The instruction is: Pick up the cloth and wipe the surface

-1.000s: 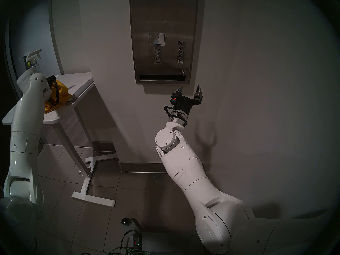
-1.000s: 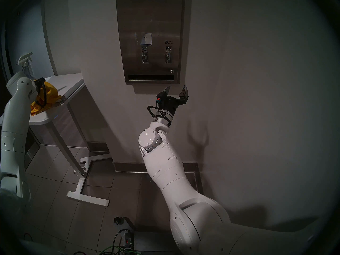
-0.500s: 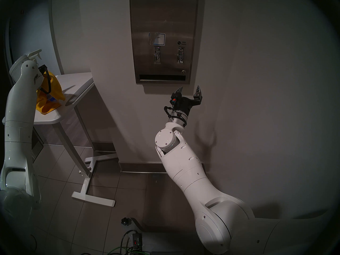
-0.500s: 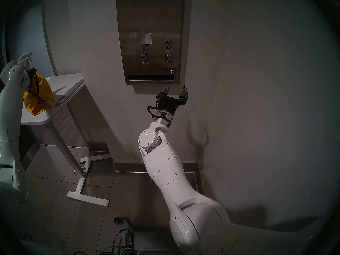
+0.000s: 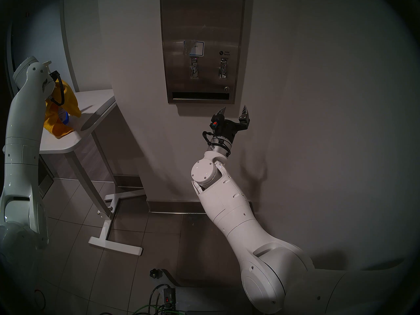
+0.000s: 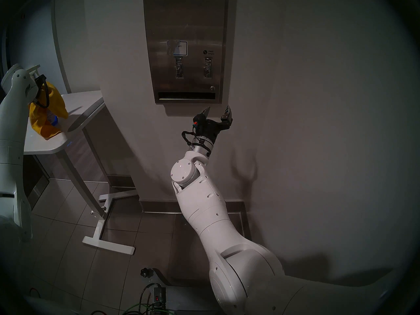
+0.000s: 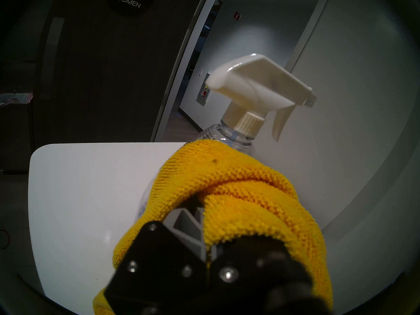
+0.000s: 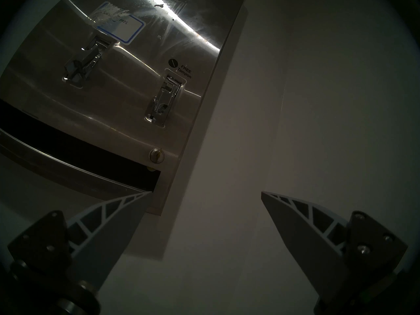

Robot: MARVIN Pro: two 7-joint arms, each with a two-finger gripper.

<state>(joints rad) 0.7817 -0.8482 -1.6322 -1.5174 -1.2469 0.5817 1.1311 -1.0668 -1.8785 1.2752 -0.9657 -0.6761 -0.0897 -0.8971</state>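
The mustard-yellow cloth [image 5: 69, 102] hangs bunched from my left gripper [image 7: 201, 207], which is shut on it above the white table; the fingers are mostly wrapped in cloth [image 7: 238, 194]. The cloth's lower end [image 6: 48, 132] hangs down to the tabletop; I cannot tell whether it touches. The stainless-steel dispenser panel [image 5: 202, 23] is on the wall, far to the right of the cloth. My right gripper [image 5: 234, 108] is open and empty just below the panel's lower right corner [image 8: 127, 91], close to the wall.
A clear spray bottle [image 7: 256, 89] with a white trigger head stands on the white table [image 5: 97, 100] right behind the cloth. The table's legs and foot [image 5: 113, 247] stand on the tiled floor. Cables [image 5: 159, 303] lie at the bottom.
My left arm has risen, lifting the cloth from a heap on the table until it hangs. The bottle's blue label now shows. The right arm has not moved.
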